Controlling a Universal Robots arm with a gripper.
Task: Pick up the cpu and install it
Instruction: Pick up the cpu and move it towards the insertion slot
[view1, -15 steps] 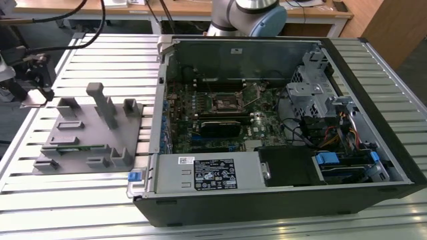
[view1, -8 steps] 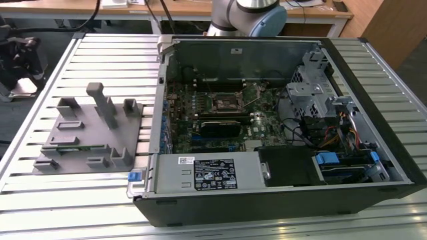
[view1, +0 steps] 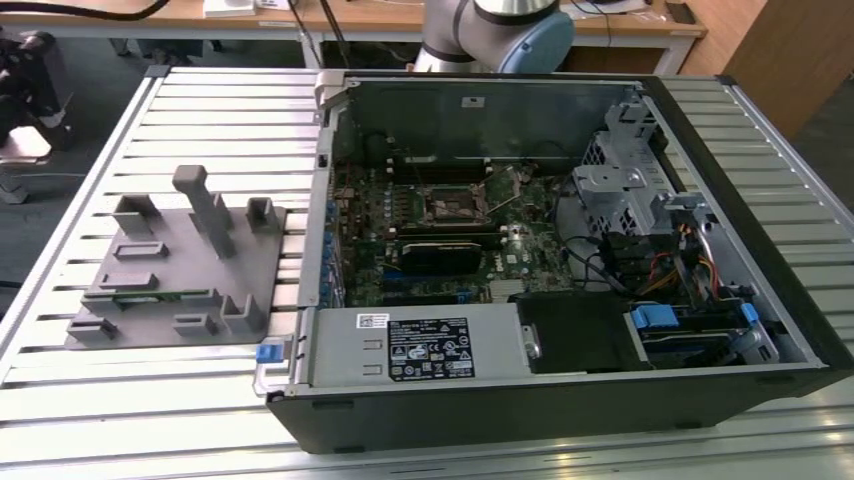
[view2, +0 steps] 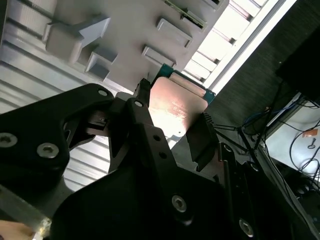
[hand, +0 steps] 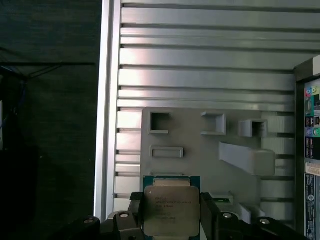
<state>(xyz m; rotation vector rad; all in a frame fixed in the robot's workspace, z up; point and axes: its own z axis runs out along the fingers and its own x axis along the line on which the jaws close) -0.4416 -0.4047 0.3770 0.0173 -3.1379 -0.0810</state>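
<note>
Jaws clamped on the cpu (hand: 171, 212), one at each side. It's held over the grey fixture (hand: 200, 150), near the bench (hand: 200, 60) edge, apart from the open computer case (view1: 534, 250).

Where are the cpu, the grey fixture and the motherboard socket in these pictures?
cpu (hand: 171, 209): first wrist view, on its silver metal top.
fixture (view1: 180, 272): exterior view, on a bare patch of its flat base.
socket (view1: 451, 207): exterior view, on the middle of its black frame.
</note>
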